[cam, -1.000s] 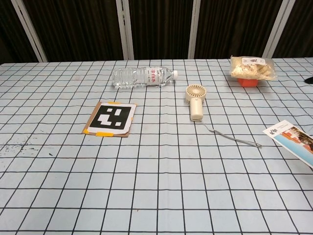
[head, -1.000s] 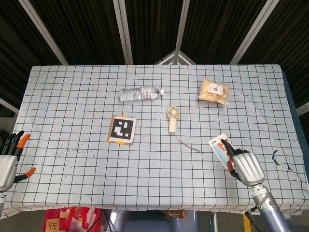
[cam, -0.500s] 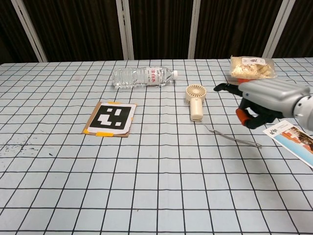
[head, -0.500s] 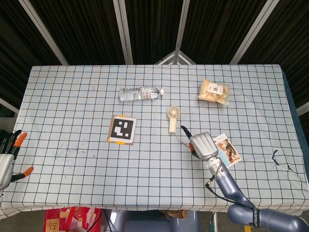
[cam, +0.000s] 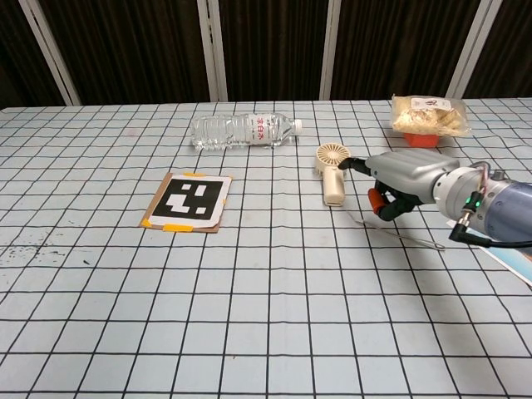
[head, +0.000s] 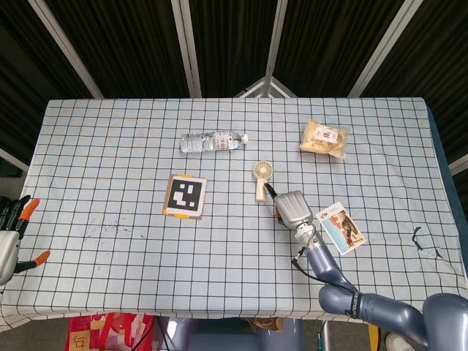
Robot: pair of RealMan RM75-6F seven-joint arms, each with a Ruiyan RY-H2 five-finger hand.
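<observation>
A bench covered in a pale cloth with a dark grid fills both views, seen from above and from the robot's chest.

The right robot hand hangs low over the middle of the bench, just beside the handle of a small cream handheld fan. One dark fingertip points toward the fan's handle, while the other fingers look curled under the palm; they hold nothing. From the chest view the same robot hand sits to the right of the fan, close but not clearly touching it.

The fan lies flat, its round grille toward the far edge and its handle toward the robot. A thin grey cord trails from its base across the cloth, passing under the right robot hand.

The left robot hand shows only at the left edge of the head view, off the bench corner, fingers spread with orange tips and nothing in them.

A clear water bottle lies on its side toward the far edge. A bag of snacks rests far right. A black-and-white marker card is taped flat left of the fan. A printed leaflet lies just right of the right robot hand.
</observation>
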